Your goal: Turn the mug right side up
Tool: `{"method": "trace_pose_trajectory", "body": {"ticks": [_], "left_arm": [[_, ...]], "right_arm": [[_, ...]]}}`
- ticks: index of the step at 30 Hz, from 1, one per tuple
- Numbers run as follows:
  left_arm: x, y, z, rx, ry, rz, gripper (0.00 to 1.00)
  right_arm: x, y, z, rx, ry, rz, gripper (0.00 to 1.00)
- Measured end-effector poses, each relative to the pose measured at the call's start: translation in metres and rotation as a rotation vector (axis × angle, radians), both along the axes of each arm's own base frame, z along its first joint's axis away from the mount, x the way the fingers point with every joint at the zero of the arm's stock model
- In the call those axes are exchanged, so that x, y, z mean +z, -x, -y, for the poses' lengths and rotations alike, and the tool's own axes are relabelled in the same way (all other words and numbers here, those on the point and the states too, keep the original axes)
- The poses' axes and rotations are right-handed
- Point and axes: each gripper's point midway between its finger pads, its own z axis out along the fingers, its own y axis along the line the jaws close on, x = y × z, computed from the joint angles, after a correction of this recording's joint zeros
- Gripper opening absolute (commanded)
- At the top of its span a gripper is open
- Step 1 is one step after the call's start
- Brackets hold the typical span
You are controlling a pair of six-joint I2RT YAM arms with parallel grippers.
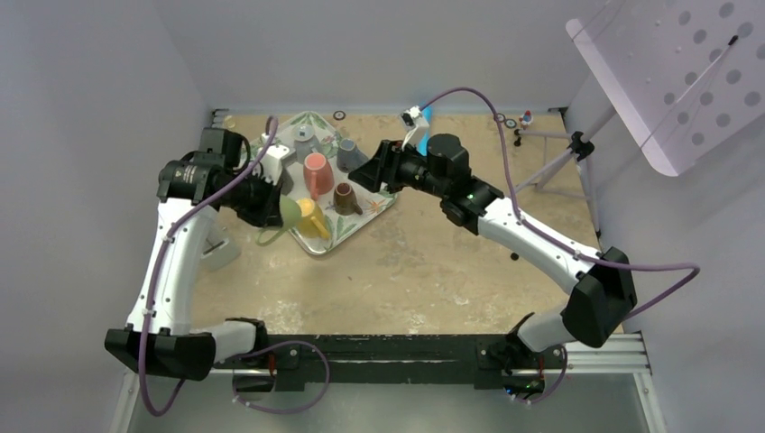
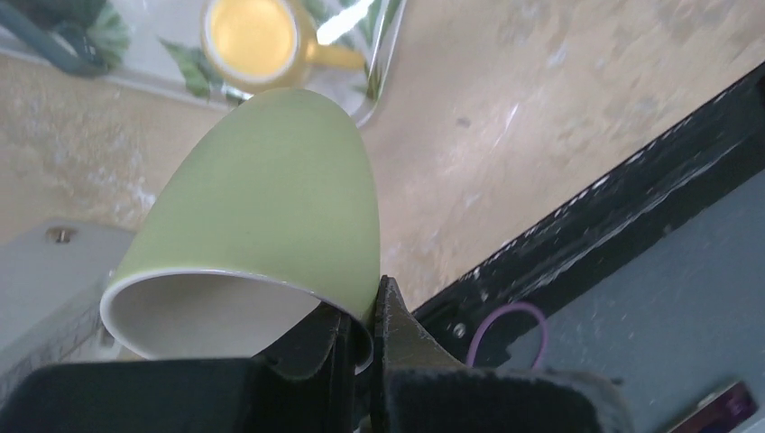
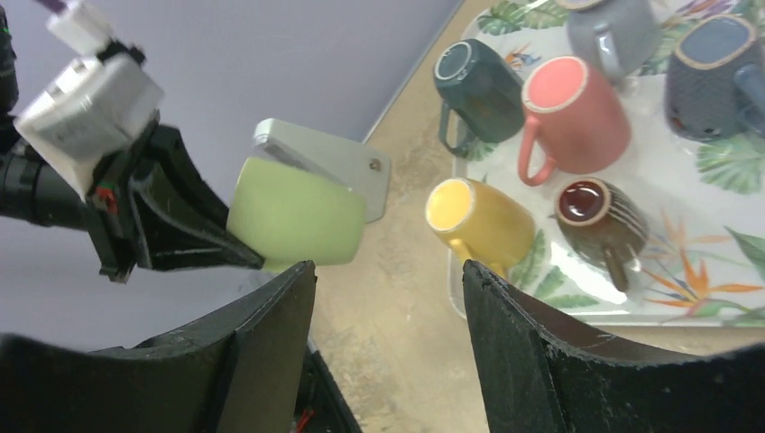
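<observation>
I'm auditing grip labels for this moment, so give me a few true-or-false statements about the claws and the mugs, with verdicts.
1. The left claw is shut on the rim of the green mug. True.
2. The right claw grips the yellow mug. False: its jaws stand open and hold nothing.
3. The yellow mug is on the tray. True.
4. The green mug stands on the tray among the other mugs. False: the left claw holds it off to the side of the tray.
</observation>
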Motion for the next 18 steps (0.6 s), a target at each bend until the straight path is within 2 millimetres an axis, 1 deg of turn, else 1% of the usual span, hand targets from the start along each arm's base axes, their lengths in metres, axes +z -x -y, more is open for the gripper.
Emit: {"method": "trace_pose_trajectory", "body": {"ticks": [2,3,7,9,11,13,18], "left_arm": [[-0.013,0.015,-0.011,-0.043,-0.074,-0.04,0.0],[-0.024,0.023,-0.018,-0.061,-0.115,-0.06,0.0],[-0.073,0.05,-0.043,-0.108,-0.252,-0.156,0.0],[-0.098,0.059,-0.053,-0.125,-0.305,-0.199,0.0],[-0.117,0.063,-0.058,-0.137,-0.337,-0.222,0.0],[-0.133,0.061,-0.062,-0.144,-0.358,-0.224,0.0],[-0.159,0.05,-0.069,-0.151,-0.402,-0.176,0.0]], "right_arm": [[-0.001,-0.003,0.005,-0.026,0.027,0.013,0.67],[-0.002,-0.004,0.008,-0.04,0.041,0.018,0.68],[-0.009,-0.008,0.015,-0.072,0.084,0.027,0.69],[-0.012,-0.01,0.017,-0.086,0.101,0.026,0.69],[-0.013,-0.01,0.018,-0.089,0.11,0.029,0.69],[-0.015,-0.01,0.018,-0.09,0.115,0.031,0.69],[-0.022,-0.01,0.021,-0.098,0.129,0.026,0.69]]}}
